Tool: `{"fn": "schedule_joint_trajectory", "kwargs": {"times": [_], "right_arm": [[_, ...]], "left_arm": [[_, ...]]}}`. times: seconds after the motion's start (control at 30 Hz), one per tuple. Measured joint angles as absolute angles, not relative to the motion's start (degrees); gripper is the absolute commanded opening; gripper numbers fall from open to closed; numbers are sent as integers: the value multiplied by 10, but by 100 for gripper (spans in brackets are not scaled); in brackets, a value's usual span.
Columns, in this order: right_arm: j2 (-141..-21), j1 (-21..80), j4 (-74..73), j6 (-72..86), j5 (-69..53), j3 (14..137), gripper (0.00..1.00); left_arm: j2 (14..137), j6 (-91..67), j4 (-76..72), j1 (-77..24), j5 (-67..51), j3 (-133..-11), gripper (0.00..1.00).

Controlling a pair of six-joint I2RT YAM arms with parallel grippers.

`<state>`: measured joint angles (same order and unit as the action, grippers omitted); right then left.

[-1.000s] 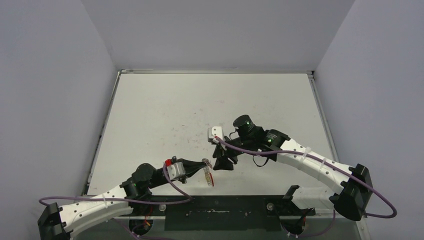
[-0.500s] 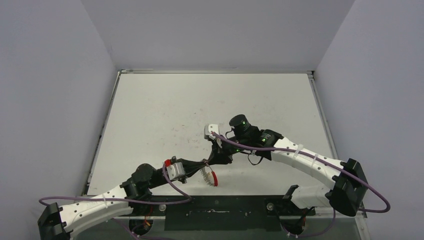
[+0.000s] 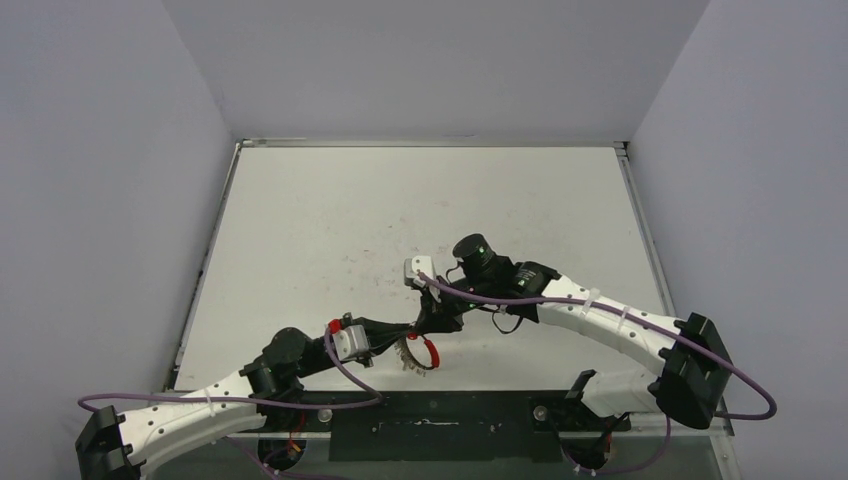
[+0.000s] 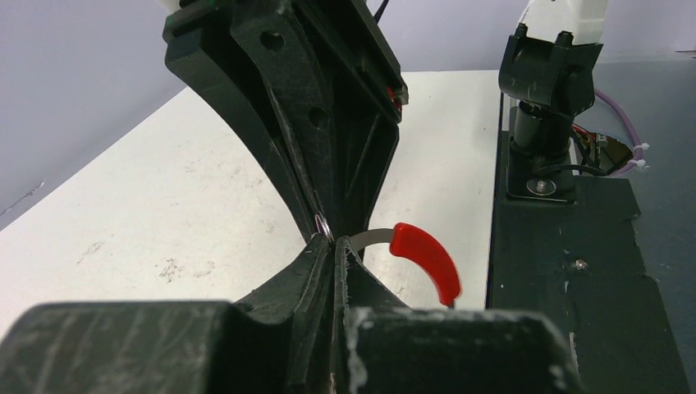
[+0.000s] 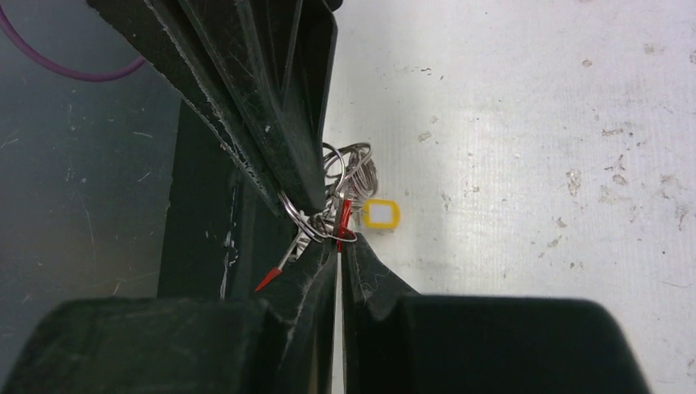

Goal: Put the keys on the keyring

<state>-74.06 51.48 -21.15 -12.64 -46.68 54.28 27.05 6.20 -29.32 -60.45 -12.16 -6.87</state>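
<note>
Left gripper [image 4: 332, 246] is pinching the keyring [image 4: 423, 261], right gripper [image 5: 338, 246] is pinching the keys [image 5: 380, 214] against it; threading's looking unfinished.

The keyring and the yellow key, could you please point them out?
keyring [image 4: 425, 258], left wrist view, on its red sleeve.
yellow key [image 5: 381, 214], right wrist view, on its plastic head.

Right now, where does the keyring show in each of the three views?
Top external: keyring low centre, between left hand and right hand.
Left wrist: just right of centre, red sleeve arcing out of the left hand.
Right wrist: centre, silver loops where the hands meet.
Shared landmark: the two hands meeting tip to tip.
</note>
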Motion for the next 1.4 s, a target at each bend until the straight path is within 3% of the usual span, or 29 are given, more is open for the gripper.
{"fn": "schedule_joint_trajectory", "kwargs": {"times": [0.47, 0.63, 0.8, 1.03, 1.2, 1.4], "right_arm": [[-760, 552, -223, -156, -428, 541, 2], [-728, 552, -201, -145, -412, 515, 31], [-679, 545, -189, -140, -397, 500, 50], [-611, 527, -163, -133, -363, 477, 62], [-605, 517, -148, -112, -331, 463, 65], [-605, 482, -121, -67, -297, 436, 73]], "left_arm": [[271, 60, -286, -606, -122, -63, 0], [269, 55, -286, -606, -122, -63, 0], [255, 54, -285, -606, -121, -63, 0], [240, 54, -281, -606, -107, -63, 0], [244, 54, -271, -606, -83, -64, 0], [312, 56, -254, -606, -37, -75, 0]]}}
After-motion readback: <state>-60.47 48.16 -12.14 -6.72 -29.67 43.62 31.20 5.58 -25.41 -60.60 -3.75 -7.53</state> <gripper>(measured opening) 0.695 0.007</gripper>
